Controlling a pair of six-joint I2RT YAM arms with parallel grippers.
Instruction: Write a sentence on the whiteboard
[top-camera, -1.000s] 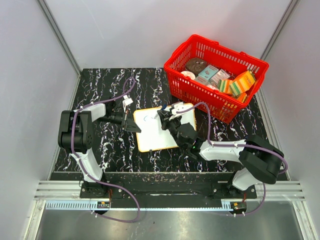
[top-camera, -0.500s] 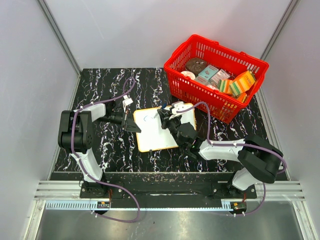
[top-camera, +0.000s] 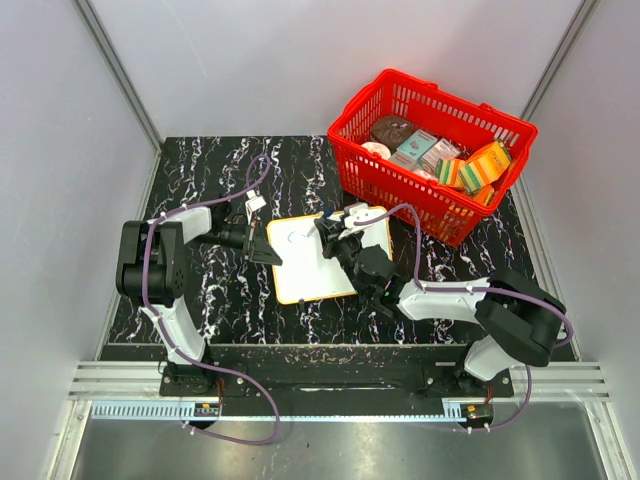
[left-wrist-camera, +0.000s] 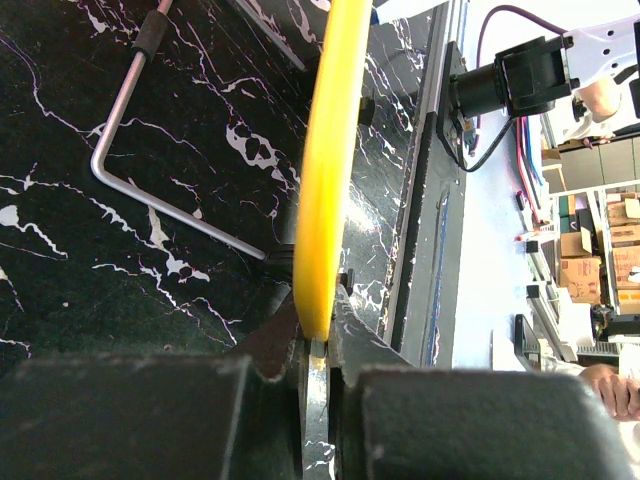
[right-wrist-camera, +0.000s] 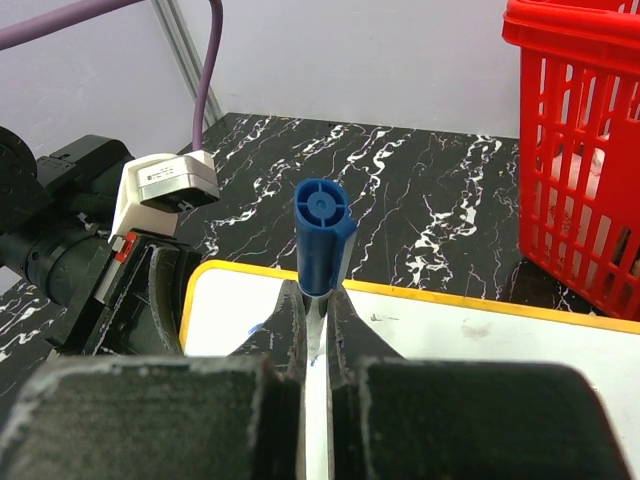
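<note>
We see one black marble-veined table (top-camera: 200, 180), and on its far right corner one red basket (top-camera: 395, 190) filled with boxes and tubs (top-camera: 440, 160). Two arms reach in from the near edge, the left arm (top-camera: 150, 265) folded at the left side and the right arm (top-camera: 450, 300) stretched toward the middle. One whiteboard (top-camera: 305, 265) sits at the middle of the table, near the basket on its left and slightly turned. Its yellow rim runs edge-on through the left wrist view (left-wrist-camera: 330, 150). The left gripper (top-camera: 268, 250) is clamped onto the rim of the board's left edge, both fingers pressed against the yellow strip. The right gripper (top-camera: 335, 235) hangs over the board's far half, clenched around one blue marker (right-wrist-camera: 322, 235) that stands upright, butt end up and tip hidden between the fingers. Of the sentence (right-wrist-camera: 256, 328) we make out perhaps one small blue stroke by the marker, too faint to read.
</note>
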